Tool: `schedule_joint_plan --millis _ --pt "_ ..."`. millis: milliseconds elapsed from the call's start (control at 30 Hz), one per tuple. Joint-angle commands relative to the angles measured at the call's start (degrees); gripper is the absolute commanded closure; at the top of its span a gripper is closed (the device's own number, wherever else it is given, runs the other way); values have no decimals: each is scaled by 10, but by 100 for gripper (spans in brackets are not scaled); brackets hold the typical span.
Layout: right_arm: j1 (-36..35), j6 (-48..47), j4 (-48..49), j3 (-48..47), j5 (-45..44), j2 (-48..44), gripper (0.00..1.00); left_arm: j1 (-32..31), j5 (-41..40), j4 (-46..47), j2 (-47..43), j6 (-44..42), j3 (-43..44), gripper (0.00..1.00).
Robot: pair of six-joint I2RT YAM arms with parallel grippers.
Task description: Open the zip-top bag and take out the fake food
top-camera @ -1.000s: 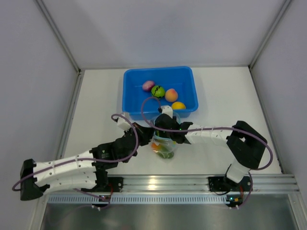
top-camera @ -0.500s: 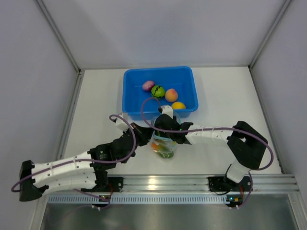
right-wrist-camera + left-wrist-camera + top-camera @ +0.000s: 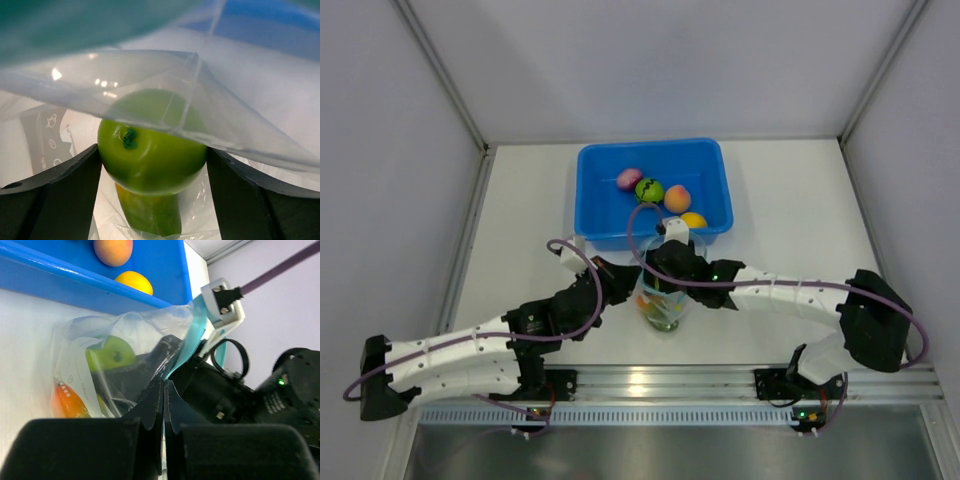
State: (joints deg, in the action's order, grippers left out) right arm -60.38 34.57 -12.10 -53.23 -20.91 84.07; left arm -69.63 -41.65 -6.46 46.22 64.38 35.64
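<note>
Zip-top bag (image 3: 662, 305): lower centre of the overhead frame, standing on the white tabletop (image 3: 790, 200) between the two arms, mouth open. Left gripper (image 3: 163, 405): fingers pressed together, pinching the clear, crinkled film near the teal zipper strip (image 3: 192, 335). Right gripper (image 3: 153, 150): reaches inside the bag, fingers spread wide on either side of the lime green fruit (image 3: 155, 165), which is smooth, glossy and apple-shaped; a firm hold cannot be confirmed. An orange piece (image 3: 67, 400) and a darker green piece (image 3: 150, 215) lie lower in the bag. Beyond, at upper centre, the rigid blue tub (image 3: 600, 165) holds four rounded items of fake food: a pink fruit (image 3: 630, 178), a dark green striped fruit (image 3: 649, 189), a peach-orange fruit (image 3: 677, 197) and a yellow fruit (image 3: 693, 220). Judged stage: opening done, removal past halfway, about three items left in the bag.
</note>
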Motion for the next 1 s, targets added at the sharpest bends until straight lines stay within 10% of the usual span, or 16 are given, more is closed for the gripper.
schedule_joint_plan --millis 0,967 --pt "-16 -8 -16 -6 -26 -42 51 -1 -12 25 -5 -2 -4 100" --pt "-36 -79 -61 -63 -25 -167 53 -1 2 26 35 5 14 100"
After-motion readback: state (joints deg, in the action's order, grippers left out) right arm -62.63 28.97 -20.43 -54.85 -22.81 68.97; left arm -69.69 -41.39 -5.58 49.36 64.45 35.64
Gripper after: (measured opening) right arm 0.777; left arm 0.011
